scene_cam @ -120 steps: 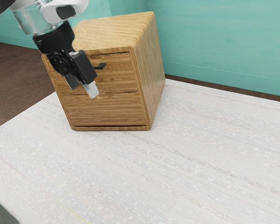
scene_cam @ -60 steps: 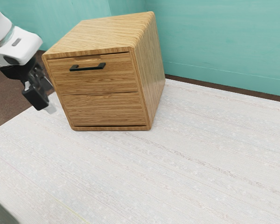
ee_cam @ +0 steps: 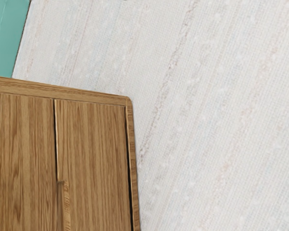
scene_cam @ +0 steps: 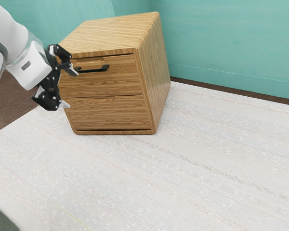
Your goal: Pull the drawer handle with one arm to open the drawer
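A wooden cabinet (scene_cam: pixel 135 33) stands on the table with two drawer fronts facing the exterior view's lower left. The top drawer (scene_cam: pixel 111 79) carries a black bar handle (scene_cam: pixel 91 69) and sits flush with the cabinet. My gripper (scene_cam: pixel 67 88) is open at the cabinet's left front edge and points at the drawer fronts. Its upper finger (scene_cam: pixel 70 70) is just left of the handle's end, and its lower finger (scene_cam: pixel 58 102) is near the seam between the drawers. Nothing is held. In the wrist view the cabinet's wooden front (ee_cam: pixel 86 163) lies close ahead.
The pale table top (scene_cam: pixel 197 168) stretches wide to the exterior view's right and front. A teal wall (scene_cam: pixel 231 38) runs behind the cabinet. Dark floor (scene_cam: pixel 9 82) lies beyond the table's left edge.
My hand swung from in front of the top drawer out to the left and low. It has now risen and turned toward the cabinet, fingers spread beside the handle's left end.
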Robot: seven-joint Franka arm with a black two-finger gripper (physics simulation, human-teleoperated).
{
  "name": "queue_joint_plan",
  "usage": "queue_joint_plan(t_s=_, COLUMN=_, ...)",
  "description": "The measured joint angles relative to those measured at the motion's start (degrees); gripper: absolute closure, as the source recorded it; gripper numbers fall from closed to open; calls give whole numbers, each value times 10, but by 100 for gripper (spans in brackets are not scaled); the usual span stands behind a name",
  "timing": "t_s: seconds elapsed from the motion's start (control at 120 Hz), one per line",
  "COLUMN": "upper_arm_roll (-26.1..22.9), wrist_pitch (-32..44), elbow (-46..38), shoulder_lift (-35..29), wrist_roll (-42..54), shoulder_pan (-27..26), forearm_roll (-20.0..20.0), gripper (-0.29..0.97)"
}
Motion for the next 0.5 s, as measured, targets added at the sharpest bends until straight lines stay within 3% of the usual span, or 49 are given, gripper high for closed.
queue_joint_plan(t_s=0.258, upper_arm_roll=3, wrist_pitch=123, elbow=36, shoulder_lift=70, wrist_roll=95, shoulder_pan=32, forearm_roll=1, gripper=3)
queue_joint_plan(t_s=0.5, upper_arm_roll=0, wrist_pitch=172, elbow=65, shoulder_lift=102, wrist_roll=152, shoulder_pan=49, forearm_roll=3, gripper=3)
